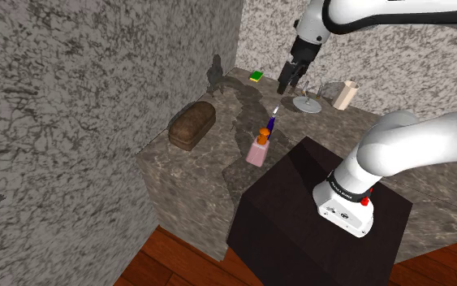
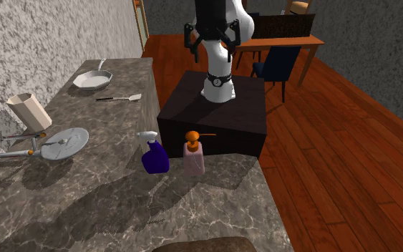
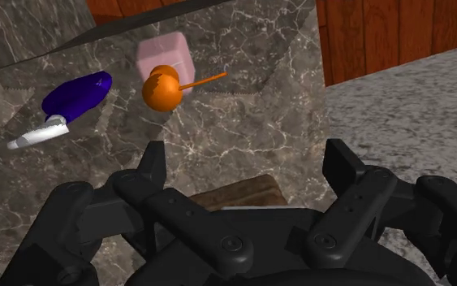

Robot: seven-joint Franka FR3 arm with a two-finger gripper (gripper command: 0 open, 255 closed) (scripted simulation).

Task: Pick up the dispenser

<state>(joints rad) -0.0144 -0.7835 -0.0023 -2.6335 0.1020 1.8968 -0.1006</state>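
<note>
We see the counter [image 2: 114, 200] as dark stone, brown-grey with pale veins and a faint sheen. The wall [image 1: 72, 89] looks like rough, mottled grey stone. The floor [image 2: 321, 143] is reddish wood in planks, smooth and slightly glossy. The dispenser [image 2: 194, 159] has a pale pink, matt, plastic-looking body under a smooth orange pump head. The spray bottle [image 2: 154, 157] is deep blue and glossy, with a white plastic-looking nozzle. The pincer [image 3: 247, 158] is matt black, hard and moulded, with small round screw heads. The arm [image 1: 413, 146] is smooth, glossy white; the stand [image 2: 214, 118] is a dark matt box. The brown ridged loaf is bread.
</note>
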